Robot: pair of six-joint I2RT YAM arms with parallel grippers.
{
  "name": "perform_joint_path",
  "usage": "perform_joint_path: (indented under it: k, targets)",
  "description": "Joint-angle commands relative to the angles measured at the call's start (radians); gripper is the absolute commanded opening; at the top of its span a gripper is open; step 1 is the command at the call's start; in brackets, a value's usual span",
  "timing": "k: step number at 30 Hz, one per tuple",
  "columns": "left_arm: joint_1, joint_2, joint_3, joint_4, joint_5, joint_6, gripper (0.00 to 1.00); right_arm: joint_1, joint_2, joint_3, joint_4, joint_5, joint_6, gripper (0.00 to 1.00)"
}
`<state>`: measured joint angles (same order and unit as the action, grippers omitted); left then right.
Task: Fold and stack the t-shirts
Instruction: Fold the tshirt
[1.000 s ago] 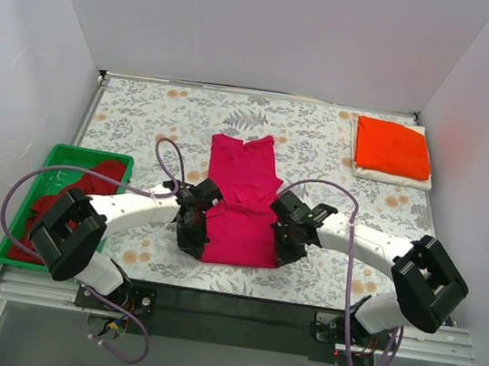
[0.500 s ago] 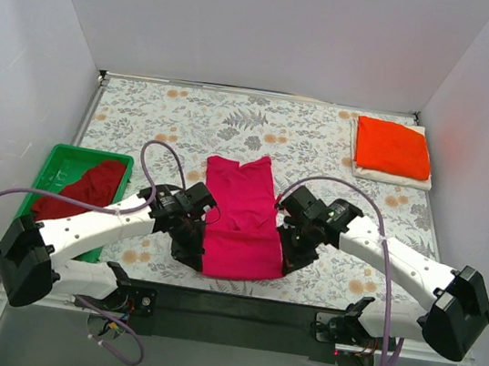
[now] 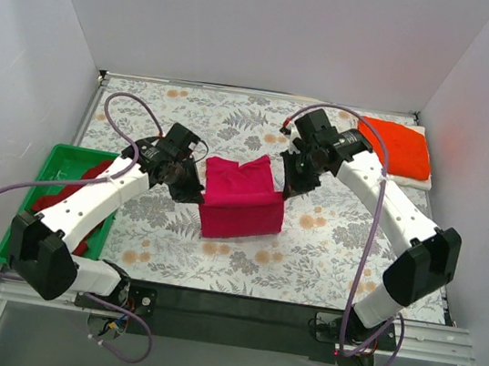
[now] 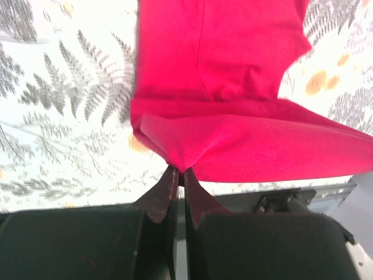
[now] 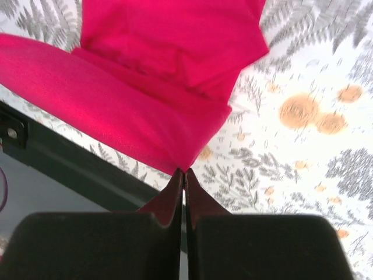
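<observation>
Magenta-pink t-shirt (image 3: 240, 203) is found at mid-table, lifted along one edge and held up between the two arms. The raised edge is stretched from one gripper to the other, so that a fold of cloth is hung beneath it. The far part of the shirt, with the neckline, is laid flat on the floral table cover (image 3: 326, 251).

Left gripper (image 4: 179, 174) is seen clamped tight on the left corner of the raised edge. In the left wrist view the fabric is drawn to a point where it is pinched, and the jaws are closed on the cloth with a small gap between them.

Right gripper (image 5: 184, 172) is seen clamped the same way on the right corner. The cloth is gathered to a point between jaws that are pressed fully together.

Orange-red t-shirt (image 3: 395, 146) is noted folded at the far right corner of the table. It is laid on top of a folded white t-shirt (image 3: 397, 178), whose edge is shown along the near side.

Darker red t-shirt (image 3: 99, 168) is noted crumpled in the green tray (image 3: 58, 151) at the left edge of the table, partly hidden by the left arm.
</observation>
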<state>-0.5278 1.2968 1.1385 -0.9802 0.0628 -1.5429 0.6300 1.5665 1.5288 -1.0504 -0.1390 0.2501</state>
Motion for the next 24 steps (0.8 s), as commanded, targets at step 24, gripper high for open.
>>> perform_joint_path:
  k: [24]
  targets:
    - [0.207,0.432,0.224,0.305,-0.05,0.194,0.0,-0.161,0.529,0.541,0.003,-0.048,-0.158,0.01]
